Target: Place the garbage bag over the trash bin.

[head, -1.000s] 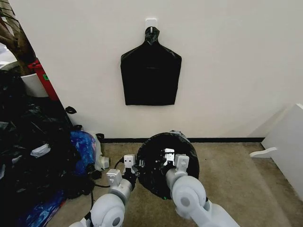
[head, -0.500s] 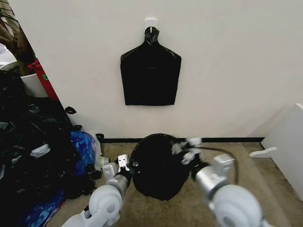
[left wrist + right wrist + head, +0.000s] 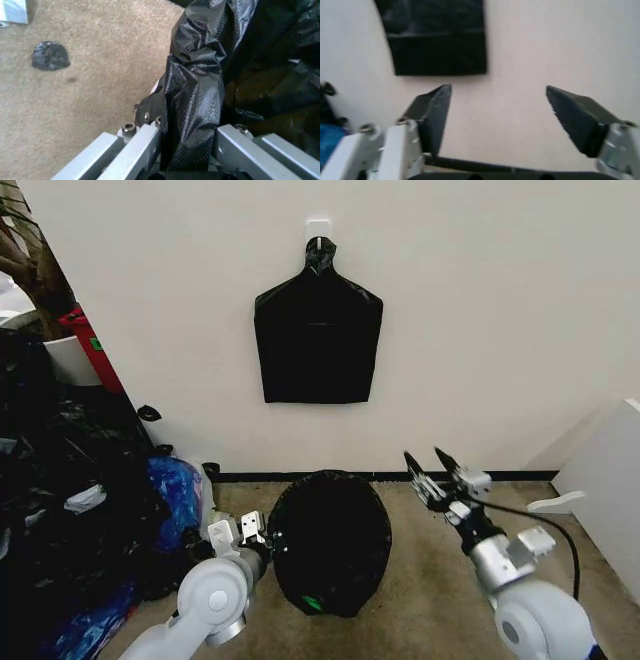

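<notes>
Pale wall point(image 3: 500, 310) backs the scene, with beige carpet point(image 3: 440, 570) below and a dark baseboard point(image 3: 500, 476) where they meet. On the robot's left a big heap of black and blue bags point(image 3: 70, 510) covers the floor beside the wall. White furniture point(image 3: 610, 480) stands at the far right. A flat black bag pack point(image 3: 318, 340) hangs from a white hook point(image 3: 319, 226) on the wall, above the bin.

On the carpet just before the baseboard stands the bin, wrapped all over in the garbage bag point(image 3: 330, 540), so no white plastic shows; only a small green patch peeks out low at the front.

The left tool point(image 3: 245, 532) sits at the bag's left side, touching it. In the left wrist view point(image 3: 187, 150) its jaws are pressed onto a crinkled fold of the bag point(image 3: 200, 93), clamping the black plastic between them.

The right tool point(image 3: 437, 470) is raised to the right of the bag, apart from it, with its jaws spread wide and nothing between them. In the right wrist view point(image 3: 502, 112) it points toward the wall and the bag pack point(image 3: 435, 37).
</notes>
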